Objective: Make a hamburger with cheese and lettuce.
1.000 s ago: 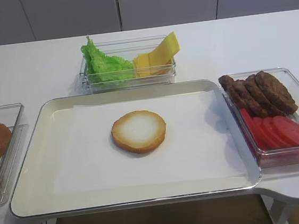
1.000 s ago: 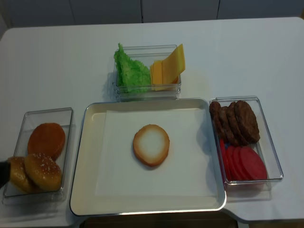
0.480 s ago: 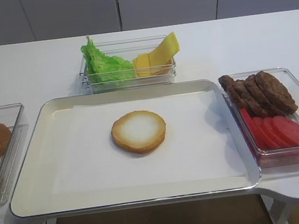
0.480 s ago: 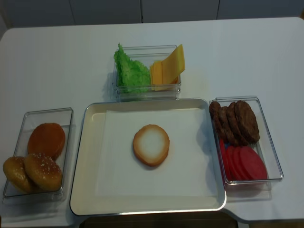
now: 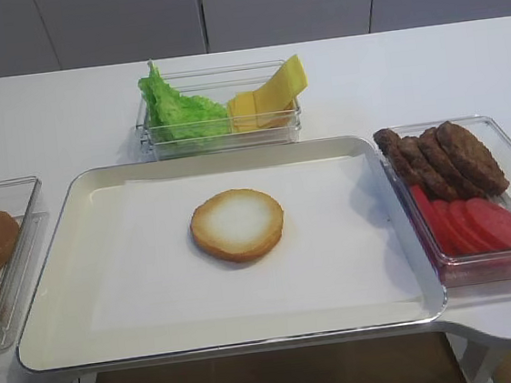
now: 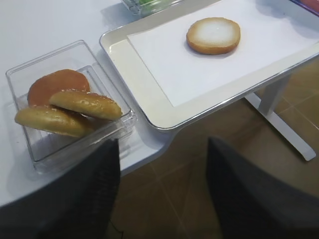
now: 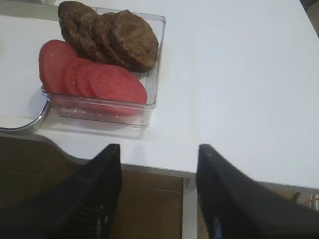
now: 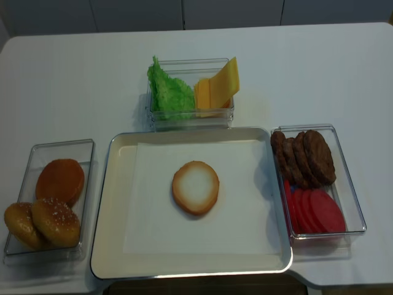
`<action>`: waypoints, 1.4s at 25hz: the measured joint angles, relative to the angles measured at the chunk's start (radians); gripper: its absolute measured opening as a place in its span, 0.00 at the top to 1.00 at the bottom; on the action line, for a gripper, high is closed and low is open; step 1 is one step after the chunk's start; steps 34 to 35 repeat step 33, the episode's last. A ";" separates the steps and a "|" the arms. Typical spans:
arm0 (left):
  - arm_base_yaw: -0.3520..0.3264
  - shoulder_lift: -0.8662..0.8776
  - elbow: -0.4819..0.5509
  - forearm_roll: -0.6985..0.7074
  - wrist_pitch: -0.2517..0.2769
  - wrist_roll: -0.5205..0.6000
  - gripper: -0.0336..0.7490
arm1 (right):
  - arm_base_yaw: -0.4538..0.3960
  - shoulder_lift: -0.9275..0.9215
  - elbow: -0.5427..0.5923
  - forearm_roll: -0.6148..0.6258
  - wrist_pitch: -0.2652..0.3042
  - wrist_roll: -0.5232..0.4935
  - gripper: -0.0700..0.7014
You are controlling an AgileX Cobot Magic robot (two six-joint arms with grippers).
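The hamburger is one bun half (image 8: pixel 195 187) with a pale cut face, lying mid-tray (image 8: pixel 101 203) on white paper; the left wrist view shows this bun half (image 6: pixel 213 35) too. Behind the tray, a clear box holds frilly green lettuce (image 8: pixel 167 92) on the left and yellow cheese (image 8: pixel 218 86) slices on the right. My left gripper (image 6: pixel 162 149) is open and empty, off the table's front edge below the bun box. My right gripper (image 7: pixel 158 149) is open and empty, in front of the table edge near the patty box. Neither gripper shows in the high views.
A clear box (image 8: pixel 61 142) left of the tray holds a flat bun half and two sesame bun tops (image 6: pixel 84 102). On the right, another clear box (image 7: pixel 149 99) holds brown patties (image 8: pixel 304 157) and red tomato slices (image 8: pixel 316 212). Brown floor lies below the table edge.
A dark gripper tip at the left edge by the bun box one second ago has withdrawn out of the high view. Food and tray have not moved.
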 joint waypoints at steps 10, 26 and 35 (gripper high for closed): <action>0.000 -0.034 0.096 0.000 -0.028 0.002 0.43 | 0.000 0.000 0.000 0.000 0.000 0.000 0.40; 0.000 -0.034 0.193 0.037 -0.096 -0.036 0.43 | 0.000 0.000 0.000 0.000 0.000 0.000 0.40; 0.000 -0.034 0.193 0.068 -0.096 -0.069 0.43 | 0.000 0.000 0.000 0.000 0.000 0.000 0.40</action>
